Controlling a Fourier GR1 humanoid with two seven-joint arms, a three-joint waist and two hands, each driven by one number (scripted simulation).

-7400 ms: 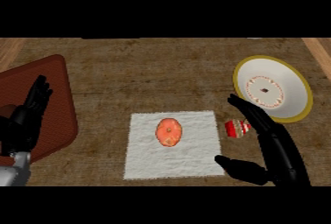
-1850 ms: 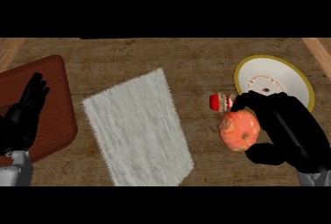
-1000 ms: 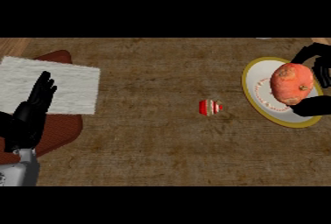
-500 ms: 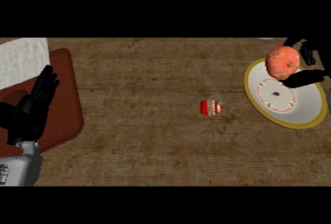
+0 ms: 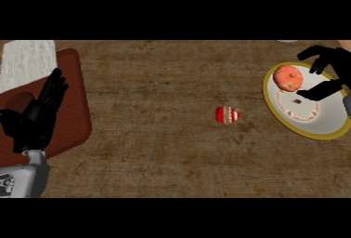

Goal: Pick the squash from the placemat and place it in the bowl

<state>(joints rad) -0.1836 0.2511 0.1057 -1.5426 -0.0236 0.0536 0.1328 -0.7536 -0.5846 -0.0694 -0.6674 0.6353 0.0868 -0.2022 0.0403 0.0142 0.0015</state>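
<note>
The orange squash point(image 5: 289, 77) lies inside the upper left part of the white, yellow-rimmed bowl point(image 5: 323, 120) at the right edge. My right hand point(image 5: 332, 65) hovers just right of the squash. It is open, its fingers spread, with a small gap between them and the squash. The white placemat point(image 5: 26, 62) shows at the top left, partly over a brown board point(image 5: 71, 116), with nothing on it. My left hand point(image 5: 37, 116) rests open over that board at the left, fingers pointing up.
A small red and white striped object point(image 5: 227, 115) sits on the brown wooden counter point(image 5: 158, 83) between the board and the bowl. A pale object is just visible at the top right corner.
The squash has left my right hand and now lies in the bowl. The right hand's fingers have spread open and drawn back to the right. The left hand barely moved.
</note>
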